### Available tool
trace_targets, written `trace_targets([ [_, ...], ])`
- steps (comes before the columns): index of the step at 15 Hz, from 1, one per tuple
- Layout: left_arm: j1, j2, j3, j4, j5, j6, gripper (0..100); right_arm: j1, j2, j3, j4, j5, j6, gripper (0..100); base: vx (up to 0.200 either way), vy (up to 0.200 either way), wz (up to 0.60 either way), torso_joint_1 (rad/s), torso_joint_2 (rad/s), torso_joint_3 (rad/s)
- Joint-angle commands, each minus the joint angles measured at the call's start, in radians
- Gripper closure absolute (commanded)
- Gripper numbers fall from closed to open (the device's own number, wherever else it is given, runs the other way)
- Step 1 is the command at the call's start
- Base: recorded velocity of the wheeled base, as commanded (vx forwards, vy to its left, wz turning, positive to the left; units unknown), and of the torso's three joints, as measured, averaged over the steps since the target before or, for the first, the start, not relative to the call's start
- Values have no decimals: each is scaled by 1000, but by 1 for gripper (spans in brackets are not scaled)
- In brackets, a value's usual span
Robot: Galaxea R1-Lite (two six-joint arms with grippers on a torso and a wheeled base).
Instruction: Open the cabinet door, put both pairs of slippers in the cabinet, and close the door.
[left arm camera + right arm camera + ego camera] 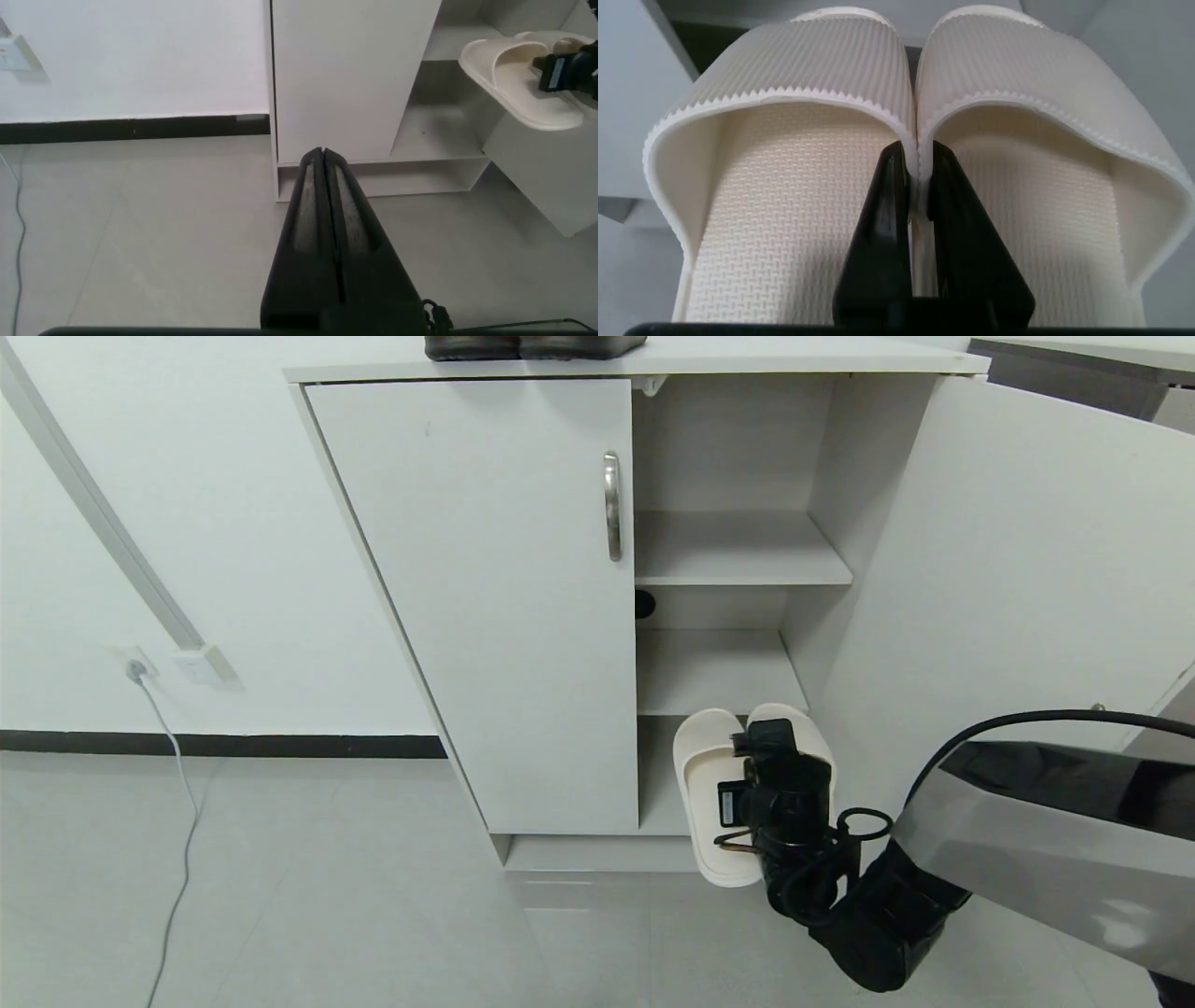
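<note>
Fingers of the right gripper point(918, 157) pinch the slippers point(702, 775) by their touching inner edges, toes pointing into the open cabinet point(822, 457) toward its bottom shelf point(658, 803); left gripper point(322, 161) closed, farther off

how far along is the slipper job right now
Done: the right cabinet door is open. In hand: the right gripper pinches the white slippers before the bottom compartment. Left: set them inside, stow the dark pair from the cabinet top, close the door.
</note>
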Motion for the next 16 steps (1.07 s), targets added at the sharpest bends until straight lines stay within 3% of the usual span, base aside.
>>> trace_targets([
  [1, -1, 1, 0, 1, 0, -1, 100, -10, -64, 41, 21, -4, 0, 100, 0, 0, 0, 0, 0, 0],
  [11, -1, 1, 0, 0, 1, -2, 100, -42, -138, 103, 104, -21, 2, 100, 0, 0, 0, 0, 0, 0],
  [16, -1, 1, 0, 0, 1, -4, 100, -15, -141, 101, 100, -19, 6, 100, 0, 0, 0, 0, 0, 0],
])
